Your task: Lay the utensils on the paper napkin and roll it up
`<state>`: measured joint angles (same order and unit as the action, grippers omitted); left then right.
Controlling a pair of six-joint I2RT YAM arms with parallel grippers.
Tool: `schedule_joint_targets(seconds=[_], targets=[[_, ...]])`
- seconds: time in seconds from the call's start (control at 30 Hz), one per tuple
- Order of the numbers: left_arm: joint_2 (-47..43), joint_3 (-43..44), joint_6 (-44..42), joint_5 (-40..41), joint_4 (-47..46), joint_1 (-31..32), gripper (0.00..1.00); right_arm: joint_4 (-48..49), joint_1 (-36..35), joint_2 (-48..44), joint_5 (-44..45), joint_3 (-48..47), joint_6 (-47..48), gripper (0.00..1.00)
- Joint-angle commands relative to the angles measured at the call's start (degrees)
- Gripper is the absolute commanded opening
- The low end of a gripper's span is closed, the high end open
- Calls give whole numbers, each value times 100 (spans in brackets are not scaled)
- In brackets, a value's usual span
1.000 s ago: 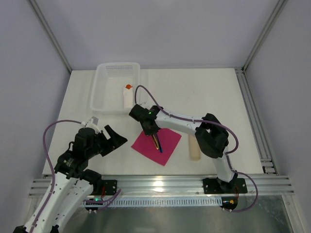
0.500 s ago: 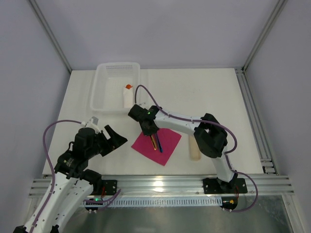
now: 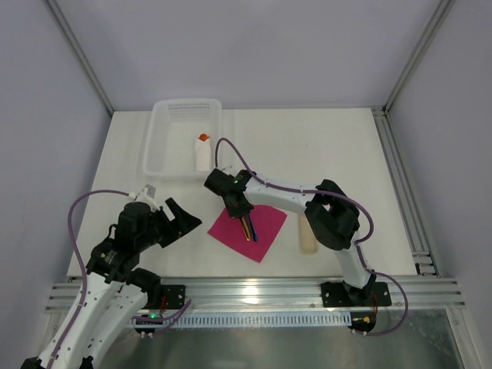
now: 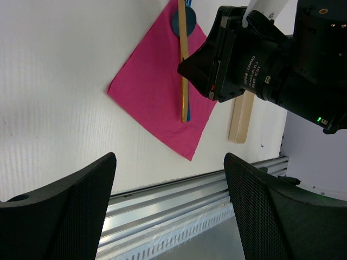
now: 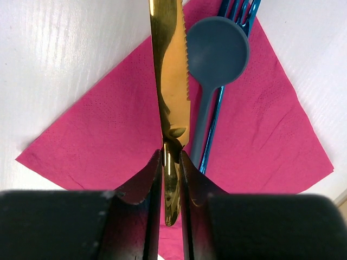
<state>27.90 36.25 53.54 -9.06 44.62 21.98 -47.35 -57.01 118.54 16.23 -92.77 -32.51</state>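
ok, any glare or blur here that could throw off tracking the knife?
Right wrist: the thin glossy yellow-orange metal knife carries mirror-like highlights and dark patches; the right claw gripping it is near-black and soft-edged; the magenta-pink paper napkin is crisp. Top external: bright glare on the aluminium front rail; the knife is only a sliver there.

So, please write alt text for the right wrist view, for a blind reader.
The right gripper pinches the handle of a yellow knife over a pink napkin on a white table. A blue spoon and blue fork lie on the napkin beside the blade.
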Motion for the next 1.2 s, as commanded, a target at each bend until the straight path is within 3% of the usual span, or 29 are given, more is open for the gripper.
schedule_joint_targets(seconds=[0.0, 1.17], targets=[[31, 58, -63, -96, -120, -27, 82, 139, -29, -42, 56, 5, -97, 3], [111, 23, -28, -228, -199, -27, 82, 174, -38, 46, 109, 163, -212, 4]])
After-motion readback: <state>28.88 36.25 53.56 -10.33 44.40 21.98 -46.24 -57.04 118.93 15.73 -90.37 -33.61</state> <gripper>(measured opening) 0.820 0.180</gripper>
